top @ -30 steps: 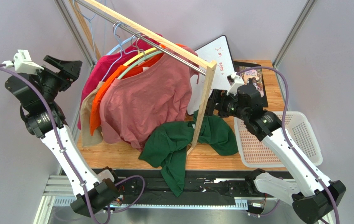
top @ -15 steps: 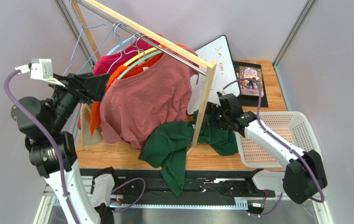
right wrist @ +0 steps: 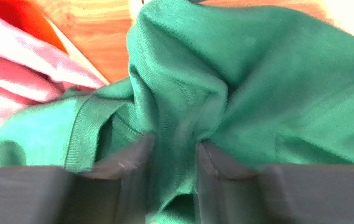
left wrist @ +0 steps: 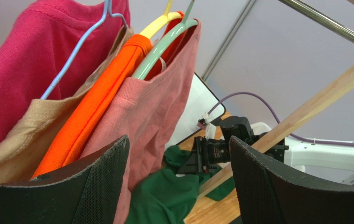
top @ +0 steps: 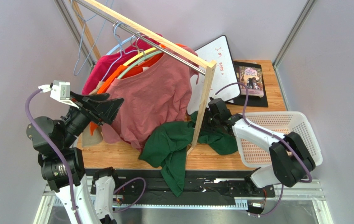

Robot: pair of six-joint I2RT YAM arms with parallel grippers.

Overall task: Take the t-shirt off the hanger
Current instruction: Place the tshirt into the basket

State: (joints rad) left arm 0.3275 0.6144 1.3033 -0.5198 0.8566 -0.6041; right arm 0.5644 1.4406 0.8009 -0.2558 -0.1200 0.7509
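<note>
A pink t-shirt [top: 151, 98] hangs on a mint-green hanger [top: 139, 63] at the front of the rail; the left wrist view shows the shirt [left wrist: 160, 93] and the hanger [left wrist: 160, 46] close up. My left gripper [top: 101, 108] is open beside the shirt's left edge, its jaws [left wrist: 179, 140] wide apart with nothing between them. A green t-shirt [top: 169, 144] lies crumpled on the table under the rail. My right gripper [top: 205, 122] is down on it, and in the right wrist view the blurred gripper [right wrist: 174, 144] pinches a fold of the green t-shirt [right wrist: 258, 84].
Magenta [top: 101, 70], beige [top: 92, 135] and orange [top: 100, 93] shirts hang behind the pink one. A wooden post [top: 204, 102] holds the rail's right end. A white basket [top: 300, 126] sits at the right; a whiteboard [top: 221, 60] and a book [top: 251, 81] lie behind.
My left arm has swung in from the far left to the pink shirt's edge, jaws still wide. My right arm has dropped onto the green t-shirt and closed on a fold.
</note>
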